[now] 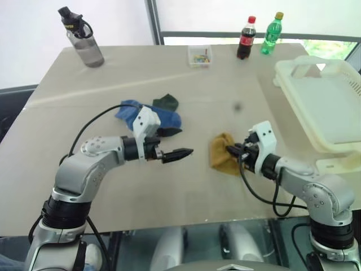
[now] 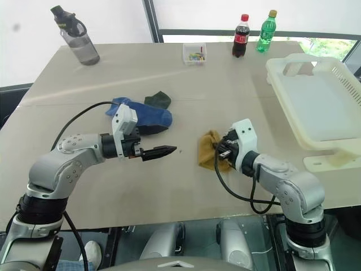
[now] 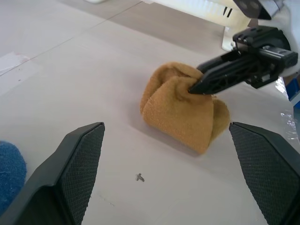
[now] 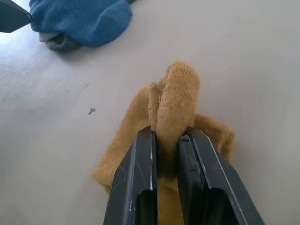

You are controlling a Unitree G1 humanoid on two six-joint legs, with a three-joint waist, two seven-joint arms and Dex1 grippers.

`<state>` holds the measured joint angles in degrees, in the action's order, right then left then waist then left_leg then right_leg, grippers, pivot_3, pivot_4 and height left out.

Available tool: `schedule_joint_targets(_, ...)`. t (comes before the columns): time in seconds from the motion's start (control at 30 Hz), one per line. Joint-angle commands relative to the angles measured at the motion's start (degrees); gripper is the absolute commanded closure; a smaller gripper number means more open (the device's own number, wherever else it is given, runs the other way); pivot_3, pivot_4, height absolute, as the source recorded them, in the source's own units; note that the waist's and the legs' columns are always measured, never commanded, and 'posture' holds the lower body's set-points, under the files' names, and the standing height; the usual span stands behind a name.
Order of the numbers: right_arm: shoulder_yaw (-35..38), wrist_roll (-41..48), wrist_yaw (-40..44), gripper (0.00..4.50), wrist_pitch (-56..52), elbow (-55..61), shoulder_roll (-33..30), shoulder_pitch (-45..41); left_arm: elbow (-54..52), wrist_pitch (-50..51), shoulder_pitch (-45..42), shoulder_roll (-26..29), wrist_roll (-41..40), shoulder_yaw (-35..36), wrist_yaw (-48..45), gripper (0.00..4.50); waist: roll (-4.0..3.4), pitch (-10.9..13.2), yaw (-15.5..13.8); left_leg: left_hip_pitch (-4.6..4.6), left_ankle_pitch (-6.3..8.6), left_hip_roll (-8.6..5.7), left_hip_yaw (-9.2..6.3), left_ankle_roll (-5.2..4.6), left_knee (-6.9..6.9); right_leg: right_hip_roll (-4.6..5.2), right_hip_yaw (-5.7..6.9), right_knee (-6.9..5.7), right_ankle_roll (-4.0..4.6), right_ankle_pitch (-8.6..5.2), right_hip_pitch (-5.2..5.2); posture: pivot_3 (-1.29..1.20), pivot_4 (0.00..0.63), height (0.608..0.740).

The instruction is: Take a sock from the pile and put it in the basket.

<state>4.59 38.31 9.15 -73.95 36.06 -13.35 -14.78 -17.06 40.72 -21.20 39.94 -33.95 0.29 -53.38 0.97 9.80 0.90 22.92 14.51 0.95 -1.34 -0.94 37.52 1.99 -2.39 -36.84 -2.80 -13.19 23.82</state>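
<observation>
The right claw point(image 4: 166, 136) is pinching a fold of the mustard sock point(image 4: 176, 101). The left claw point(image 3: 173, 164) is gaping wide and holding nothing, facing that sock. Beyond both claws a red-labelled cola bottle point(image 1: 245, 38) is standing, its writing unreadable.

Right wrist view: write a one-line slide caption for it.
Right gripper pinches a fold of the mustard sock on the table, blue sock lying beyond.

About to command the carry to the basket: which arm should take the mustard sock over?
Right. The right gripper is already shut on the mustard sock, and the basket lies on its side. The left gripper is open, holds nothing, and is farther from the basket.
</observation>
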Motion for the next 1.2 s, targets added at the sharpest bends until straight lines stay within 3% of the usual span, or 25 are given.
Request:
schedule_joint_targets(0.03, 7.16, 2.91, -6.16, 3.81, -8.78, 5.78, 7.82, -0.80, -1.47, -0.99, -1.27, 0.01, -0.40, 0.78, -0.12, 0.00, 0.00, 0.00, 0.01, 0.00, 0.00, 0.02, -0.01, 0.00, 0.00, -0.02, 0.00, -0.02, 0.00, 0.00, 0.00, 0.00, 0.150, 0.740)
schedule_joint_targets(0.17, 12.40, 0.04, -10.95, 3.81, -17.80, 9.39, 14.52, -1.10, -0.73, -0.86, -2.40, -0.86, -0.60, 0.58, 0.16, 0.00, -0.01, 0.00, -0.07, -0.02, 0.00, 0.03, -0.01, 0.00, 0.01, -0.02, 0.01, -0.05, 0.00, 0.00, 0.00, 0.00, 0.150, 0.740)
schedule_joint_targets(0.37, 13.93, 3.12, -14.16, 3.81, -18.55, 13.44, 15.59, 1.11, 0.55, -1.57, -2.62, -1.38, 0.18, -0.11, -0.56, 0.00, -0.01, 0.00, 0.08, -0.01, 0.00, -0.01, -0.01, 0.00, 0.00, 0.01, 0.02, -0.04, 0.00, 0.00, 0.01, 0.00, 0.150, 0.740)
schedule_joint_targets(0.7, 9.98, 11.57, -18.59, 3.81, -18.55, 13.34, 7.68, 7.33, 0.69, -1.65, -3.23, -2.44, 0.54, -1.40, -0.92, 0.00, -0.01, 0.00, 0.26, -0.04, 0.00, 0.01, 0.01, 0.00, 0.00, -0.01, 0.00, -0.03, 0.00, 0.00, 0.00, 0.00, 0.150, 0.740)
schedule_joint_targets(0.8, 6.63, 12.24, -18.02, 3.81, -18.55, 12.05, 2.55, 7.78, 0.53, -1.47, -3.22, -2.65, 0.50, -1.42, -0.90, 0.00, -0.01, 0.00, 0.41, -0.04, 0.00, 0.02, 0.02, 0.00, 0.00, -0.03, -0.01, -0.04, 0.00, 0.00, 0.00, 0.00, 0.150, 0.740)
schedule_joint_targets(1.03, -0.73, 7.47, -15.36, 3.81, -18.22, 6.32, -5.32, 4.68, 0.65, -1.92, -2.76, -2.84, 1.26, -1.75, -0.72, 0.00, 0.09, -0.07, 0.97, -0.07, 0.00, 0.01, 0.01, 0.00, 0.00, -0.03, 0.01, -0.02, 0.00, -0.01, -0.05, 0.00, 0.150, 0.740)
schedule_joint_targets(1.2, -11.43, 0.02, -10.07, 3.81, -7.85, 0.75, -13.91, -0.80, 1.63, -3.00, -2.16, -2.51, 2.08, -1.77, -0.91, 0.00, 0.15, -0.11, 1.40, -0.23, -0.01, 0.02, 0.05, -0.01, 0.10, -0.03, -0.03, -0.02, -0.04, -0.02, -0.18, 0.00, 0.150, 0.740)
